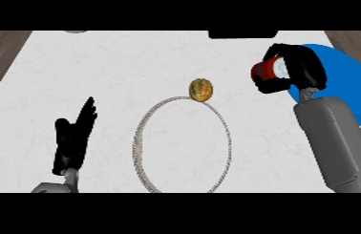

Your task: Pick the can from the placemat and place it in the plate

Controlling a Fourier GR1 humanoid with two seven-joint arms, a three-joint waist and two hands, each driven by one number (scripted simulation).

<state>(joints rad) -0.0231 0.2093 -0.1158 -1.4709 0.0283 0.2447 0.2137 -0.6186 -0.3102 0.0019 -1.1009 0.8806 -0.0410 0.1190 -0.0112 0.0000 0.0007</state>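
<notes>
Hazards first, from 9 o'clock across to 3 o'clock. Your black left hand (72,142) rests open at 8 o'clock, fingers straight and pointing up. It is near the rim of the round pale plate (139,137) but apart from it, and I judge it harmless.

At the plate's 12 o'clock, right at the rim, sits a small golden-brown knobbly lump (201,90). That is your main worry. It lies close to the line from the can to the plate, so a low carry could knock it or set the can down against it.

At 2 o'clock from the plate, your black right hand (300,68) is clamped on the red-and-white cylindrical can (269,70), fingers and thumb curled round it. The can is over the left edge of the blue rounded placemat (342,70), and you cannot tell whether it has cleared the mat. The hand hides much of the can, so a tilt would be hard to spot, and a tilted can may topple on release.

Now materials, in the same order.
- **Table:** The white table (106,66) has faint grey marble veining and looks smooth and hard.
- **Plate:** It shows only as a thin speckled grey ring with a middle as white as the table, so its depth is hard to read. Aim for the centre, at 6 o'clock from the lump.
- **Lump:** It looks rough and ridged, like a nutshell, and would likely roll.
- **Can:** It looks smooth and rigid.
- **Placemat:** It looks flat and matte.
</notes>
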